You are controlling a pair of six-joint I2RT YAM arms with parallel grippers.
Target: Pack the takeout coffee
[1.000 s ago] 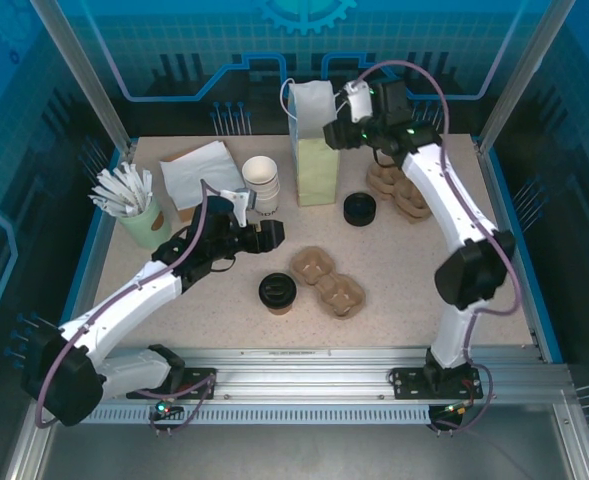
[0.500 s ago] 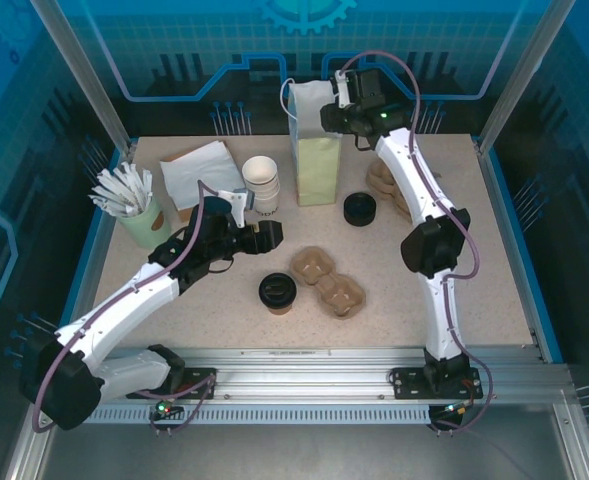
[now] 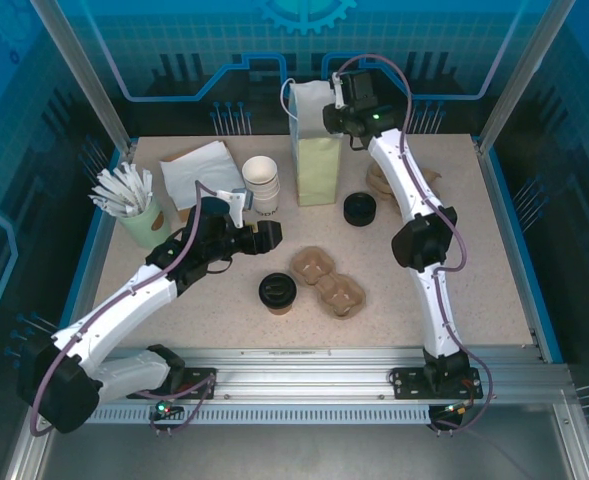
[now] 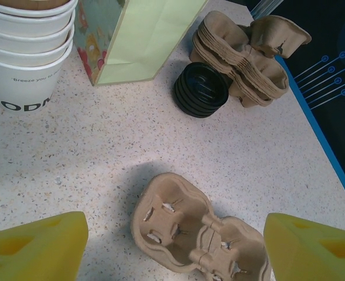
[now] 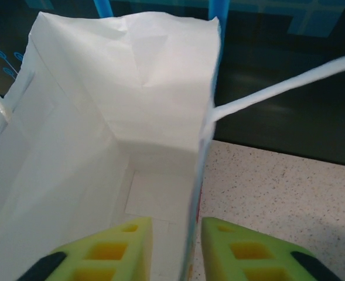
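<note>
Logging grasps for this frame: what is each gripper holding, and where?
Left gripper: nothing, jaws wide. Right gripper straddles the paper bag at its side wall's rim; pinch cannot be told.

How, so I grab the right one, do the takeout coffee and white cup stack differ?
The takeout coffee is one brownish cup, black-lidded; the white cup stack is several nested, lidless. The coffee stands mid-table, the stack beside the bag. Both stand upright.

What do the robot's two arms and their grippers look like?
Both arms have white link shells with black joint housings, and a thin purplish cable loops along each. The left gripper and right gripper have black bodies; their blocky fingers are yellow to yellow-green with recessed pockets.
</note>
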